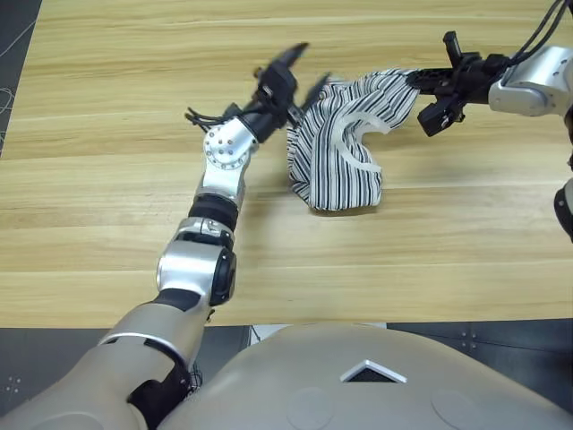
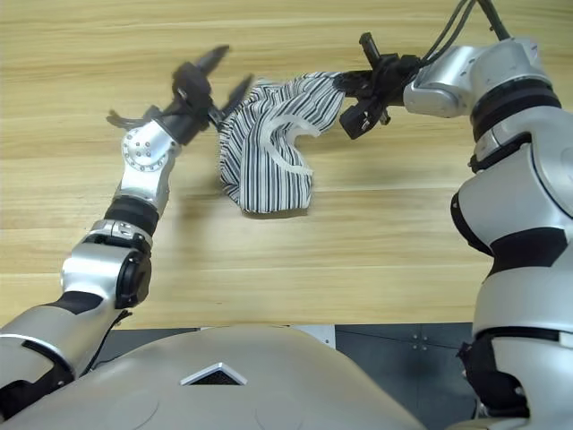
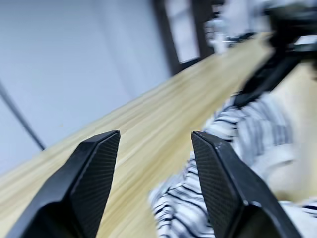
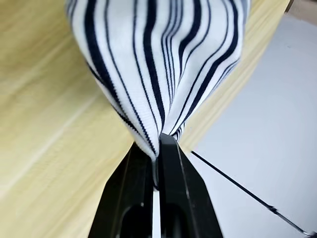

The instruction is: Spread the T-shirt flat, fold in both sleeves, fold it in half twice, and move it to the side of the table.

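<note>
From the head cameras, I am seeing the T-shirt bunched up near the middle of the table, not flat at all. One corner is being held up in the air, and the bottom part is resting on the table. I am worrying that a wrong tug from here makes the bunch worse, because the folds are lying on top of each other.

The right gripper is pinching the lifted corner. The right arm is reaching in from the right side, stretched out low over the table. The left gripper is hanging just beside the T-shirt's left edge, spread apart with nothing in it. The left arm is stretching forward, with the wrist bent up.

From the left wrist camera, I am looking between the two dark fingers. They are standing wide apart, with bare table between them and striped cloth just past one tip. The left gripper could close on air, or grab two layers at once, because the cloth there is so crumpled. Then the T-shirt would not open flat.

From the right wrist camera, the right gripper is squeezing tight on a small pinch of striped cloth. That pinch is looking very thin. A hard sideways pull could make the cloth slip out, and the T-shirt would drop in a heap.
</note>
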Action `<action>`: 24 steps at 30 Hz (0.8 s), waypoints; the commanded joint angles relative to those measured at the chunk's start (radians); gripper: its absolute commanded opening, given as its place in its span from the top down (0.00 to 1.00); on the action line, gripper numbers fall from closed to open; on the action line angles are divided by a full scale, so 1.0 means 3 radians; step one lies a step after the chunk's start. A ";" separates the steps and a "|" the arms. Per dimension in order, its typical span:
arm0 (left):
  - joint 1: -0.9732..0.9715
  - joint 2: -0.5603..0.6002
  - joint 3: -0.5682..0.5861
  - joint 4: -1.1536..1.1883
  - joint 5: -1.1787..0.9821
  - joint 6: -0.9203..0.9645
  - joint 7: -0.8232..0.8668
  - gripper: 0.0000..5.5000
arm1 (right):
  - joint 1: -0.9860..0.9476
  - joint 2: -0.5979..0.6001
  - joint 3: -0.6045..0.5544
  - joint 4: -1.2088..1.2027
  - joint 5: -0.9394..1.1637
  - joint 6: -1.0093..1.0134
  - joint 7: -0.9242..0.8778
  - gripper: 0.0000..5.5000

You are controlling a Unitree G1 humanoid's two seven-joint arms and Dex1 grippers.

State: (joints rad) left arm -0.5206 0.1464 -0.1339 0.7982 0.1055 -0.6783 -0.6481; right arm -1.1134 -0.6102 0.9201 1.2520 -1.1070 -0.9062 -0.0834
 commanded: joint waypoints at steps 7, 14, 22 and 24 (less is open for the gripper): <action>0.0822 0.0519 -0.0650 -0.1620 0.0376 0.0515 -0.0407 0.51 | 0.0113 -0.0187 -0.0384 0.0205 0.0434 0.0622 0.1032 0.98; 0.0970 0.0704 -0.0834 -0.1864 0.0528 0.0735 -0.0424 0.51 | 0.0200 -0.0150 -0.0540 0.0176 0.0631 0.0790 0.1418 0.98; 0.0855 0.0896 -0.1076 -0.1561 0.1145 0.0833 -0.0090 0.51 | 0.0219 -0.0073 -0.0541 0.0161 0.0639 0.0822 0.1436 0.98; 0.0834 0.0895 -0.1127 -0.1478 0.1221 0.0818 -0.0047 0.51 | 0.0228 -0.0073 -0.0537 0.0159 0.0640 0.0820 0.1421 0.98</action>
State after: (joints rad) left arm -0.2550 0.4064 -0.4455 0.3202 0.4337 -0.4401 -0.6677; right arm -1.0457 -0.6335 0.7625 1.3053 -0.9189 -0.6607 0.3447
